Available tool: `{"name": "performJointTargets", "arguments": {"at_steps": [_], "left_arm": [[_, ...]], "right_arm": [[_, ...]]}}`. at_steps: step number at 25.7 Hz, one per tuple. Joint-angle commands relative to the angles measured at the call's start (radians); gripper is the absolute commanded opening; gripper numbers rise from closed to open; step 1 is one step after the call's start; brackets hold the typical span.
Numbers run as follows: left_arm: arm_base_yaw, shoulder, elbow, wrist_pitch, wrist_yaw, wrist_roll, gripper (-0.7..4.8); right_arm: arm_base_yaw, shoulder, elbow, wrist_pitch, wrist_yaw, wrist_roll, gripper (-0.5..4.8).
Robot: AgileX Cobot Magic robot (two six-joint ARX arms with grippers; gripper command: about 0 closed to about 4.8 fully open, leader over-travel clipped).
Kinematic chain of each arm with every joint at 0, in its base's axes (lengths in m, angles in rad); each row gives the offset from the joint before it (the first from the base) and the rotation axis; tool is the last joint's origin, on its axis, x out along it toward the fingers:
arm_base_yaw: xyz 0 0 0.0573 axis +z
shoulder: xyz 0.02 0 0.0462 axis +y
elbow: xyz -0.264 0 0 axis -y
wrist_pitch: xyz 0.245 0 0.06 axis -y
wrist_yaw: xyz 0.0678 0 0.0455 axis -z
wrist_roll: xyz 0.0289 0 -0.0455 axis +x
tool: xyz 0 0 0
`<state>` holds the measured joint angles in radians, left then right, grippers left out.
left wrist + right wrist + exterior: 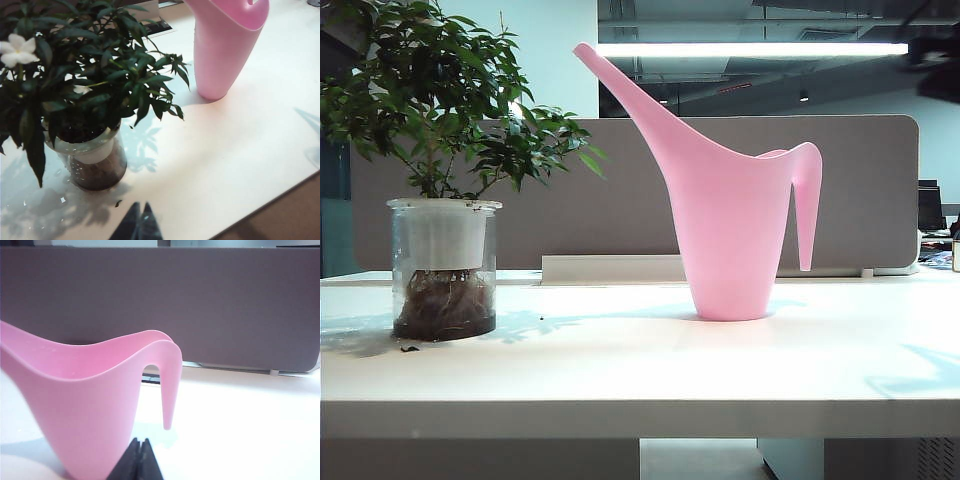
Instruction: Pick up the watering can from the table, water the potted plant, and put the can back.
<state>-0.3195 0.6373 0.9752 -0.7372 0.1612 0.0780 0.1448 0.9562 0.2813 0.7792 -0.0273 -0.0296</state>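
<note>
We find the watering can standing upright on the bench, well right of the potted plant; left end effector and right end effector pressed together, empty; every step seemingly done.

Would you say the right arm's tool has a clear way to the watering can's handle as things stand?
Probably yes: the right tool, shut, faces the watering can, and only bare table lies before its handle. It must open first.
</note>
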Motion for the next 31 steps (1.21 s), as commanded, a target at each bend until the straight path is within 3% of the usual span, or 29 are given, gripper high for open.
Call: {"name": "performJointTargets", "arguments": {"at_steps": [1,9,17,23,26,31], "left_arm": [[-0.001,-0.002,0.003,0.013,0.0,0.0,0.03],[0.0,-0.002,0.002,0.013,-0.005,0.0,0.03],[0.0,-0.061,-0.062,0.042,-0.023,0.0,0.03],[0.0,-0.168,-0.234,0.076,-0.026,0.0,0.03],[0.008,-0.261,-0.392,0.088,-0.026,0.0,0.03],[0.102,-0.321,-0.595,0.212,-0.026,0.029,0.03]], "right_arm": [[0.0,-0.172,-0.091,-0.082,-0.002,0.004,-0.01],[0.001,-0.444,-0.22,-0.32,-0.002,0.046,-0.01],[0.006,-0.518,-0.233,-0.651,-0.009,0.113,0.0],[0.005,-0.518,-0.233,-0.828,-0.01,0.113,0.0],[0.005,-0.518,-0.233,-0.872,-0.01,0.112,0.0],[0.005,-0.518,-0.233,-0.872,-0.009,0.112,0.0]]}}
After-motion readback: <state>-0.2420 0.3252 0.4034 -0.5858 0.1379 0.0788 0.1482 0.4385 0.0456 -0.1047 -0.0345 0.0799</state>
